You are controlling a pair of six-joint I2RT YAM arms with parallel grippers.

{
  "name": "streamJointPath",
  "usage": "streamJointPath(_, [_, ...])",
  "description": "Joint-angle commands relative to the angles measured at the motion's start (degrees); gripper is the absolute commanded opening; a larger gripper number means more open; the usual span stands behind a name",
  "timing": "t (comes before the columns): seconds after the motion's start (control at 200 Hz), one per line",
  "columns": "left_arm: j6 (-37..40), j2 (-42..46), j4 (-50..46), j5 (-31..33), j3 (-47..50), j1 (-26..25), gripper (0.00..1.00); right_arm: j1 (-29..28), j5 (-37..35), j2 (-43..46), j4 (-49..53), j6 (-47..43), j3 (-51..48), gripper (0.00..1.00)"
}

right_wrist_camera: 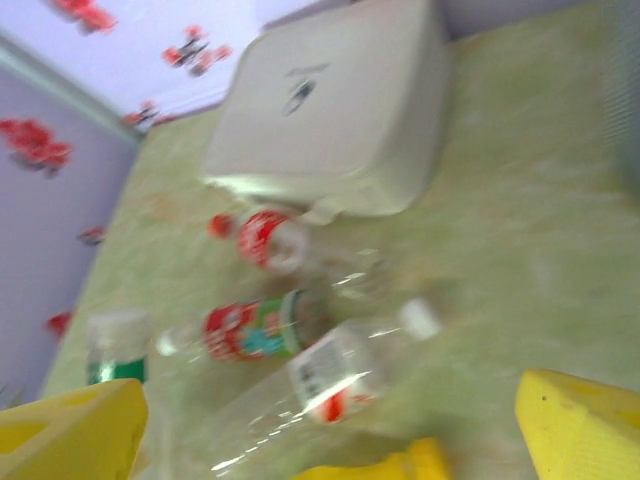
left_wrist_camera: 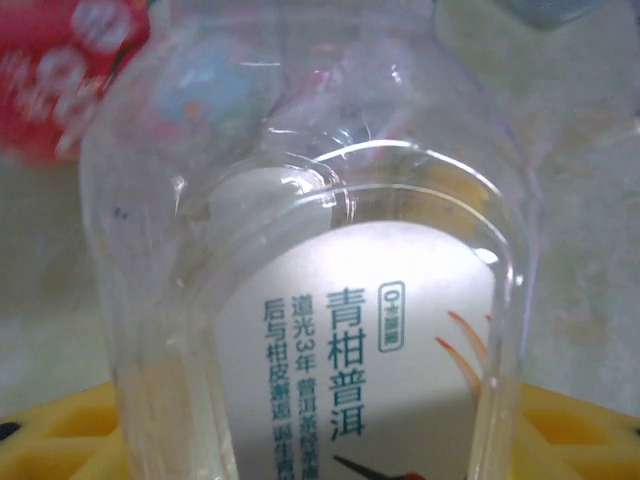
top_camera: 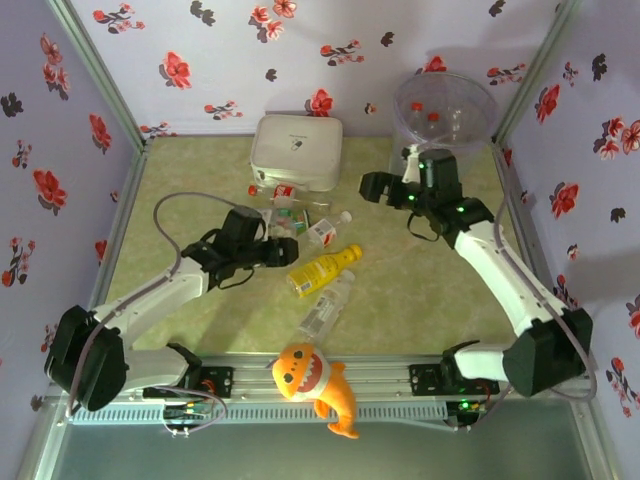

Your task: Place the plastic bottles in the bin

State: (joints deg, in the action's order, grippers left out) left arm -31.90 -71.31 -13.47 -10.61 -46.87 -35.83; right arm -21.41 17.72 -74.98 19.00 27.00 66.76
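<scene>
Seen from above, the left tool [top_camera: 280, 248] hangs above a scatter of plastic bottles [top_camera: 328, 230] in the middle of the green tabletop [top_camera: 420, 300]. The right tool [top_camera: 380, 188] hangs with its jaws apart between the white rounded box [top_camera: 295, 150] and the translucent bin [top_camera: 470, 100], which stands in the far right corner with red-capped bottles [top_camera: 432, 117] inside. A yellow bottle [top_camera: 322, 270] and a long clear bottle [top_camera: 325, 312] lie near the centre, and an orange plush shark [top_camera: 310, 380] rests at the near edge between the arm bases. At the left wrist, a white-labelled clear bottle [left_wrist_camera: 350, 340] printed with Chinese characters is clamped between the tool's yellow fingers [left_wrist_camera: 60, 440], which press on both its sides. At the right wrist, the yellow fingers [right_wrist_camera: 580, 420] stand wide apart with nothing gripped. Beyond them a red-labelled bottle [right_wrist_camera: 268, 240], a red-and-green-labelled bottle [right_wrist_camera: 250, 330] and a white-capped clear bottle [right_wrist_camera: 330, 385] lie on the tabletop before the white rounded box.
</scene>
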Motion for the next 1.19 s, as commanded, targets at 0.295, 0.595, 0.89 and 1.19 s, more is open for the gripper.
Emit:
streamJointPath(0.295, [19.76, -8.23, 15.4, -17.86, -2.93, 3.66, 0.13, -5.92, 18.47, -13.23, -5.74, 3.16, 5.99, 0.9])
streamJointPath(0.595, [20.66, -11.11, 15.39, -22.33, -5.77, 3.58, 0.0, -8.38, 20.96, -20.62, -10.87, 4.88, 7.84, 0.85])
streamJointPath(0.89, [20.11, -12.23, 16.8, -23.14, -6.3, 3.32, 0.0, -8.47, 21.48, -23.29, -13.99, 6.27, 8.38, 0.66])
streamJointPath(1.19, [20.16, -12.63, 16.24, -23.14, -6.81, 3.31, 0.0, -8.47, 20.2, -22.36, -12.99, 5.27, 7.94, 0.41])
